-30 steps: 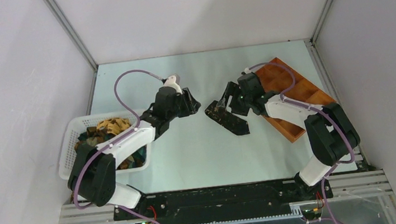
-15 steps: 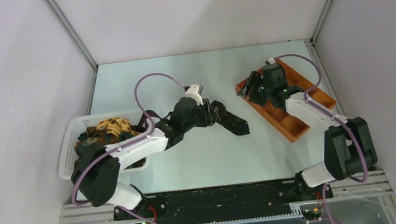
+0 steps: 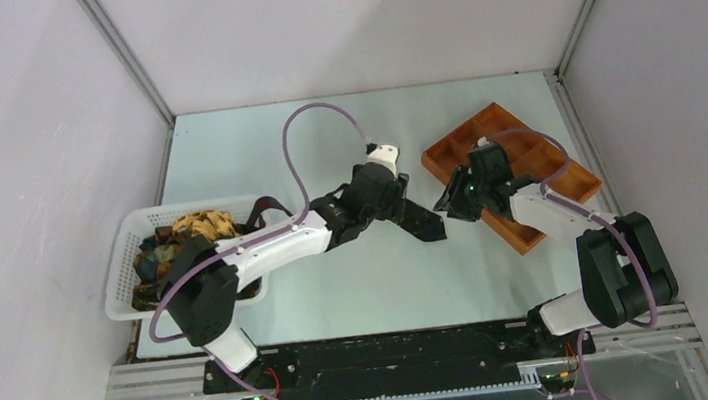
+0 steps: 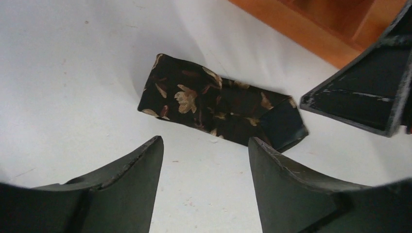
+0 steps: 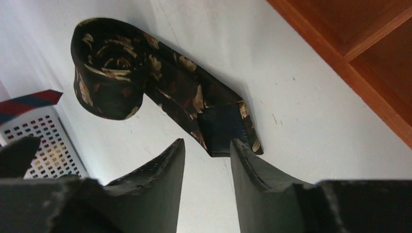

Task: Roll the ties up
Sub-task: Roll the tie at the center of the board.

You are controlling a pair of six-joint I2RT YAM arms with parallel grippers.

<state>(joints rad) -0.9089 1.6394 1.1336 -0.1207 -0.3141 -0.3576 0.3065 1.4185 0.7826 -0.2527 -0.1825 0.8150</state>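
Observation:
One dark tie with gold leaf print lies on the table between both grippers. In the right wrist view its far part is wound into a roll, and its flat tail ends just ahead of the fingertips. My left gripper hovers at the tie's left side, open and empty, with the tie ahead of it. My right gripper is at the tie's right end, jaws partly open, nothing between them. More ties are heaped in the basket.
The white mesh basket stands at the left, next to the left arm. The orange compartment tray lies at the right, right behind the right gripper, and its edge shows in the left wrist view.
The left arm has reached right to the tie, and its jaws closed a little, then widened. The right gripper swung out over the tray, came back to the tie's end, and its jaws narrowed.

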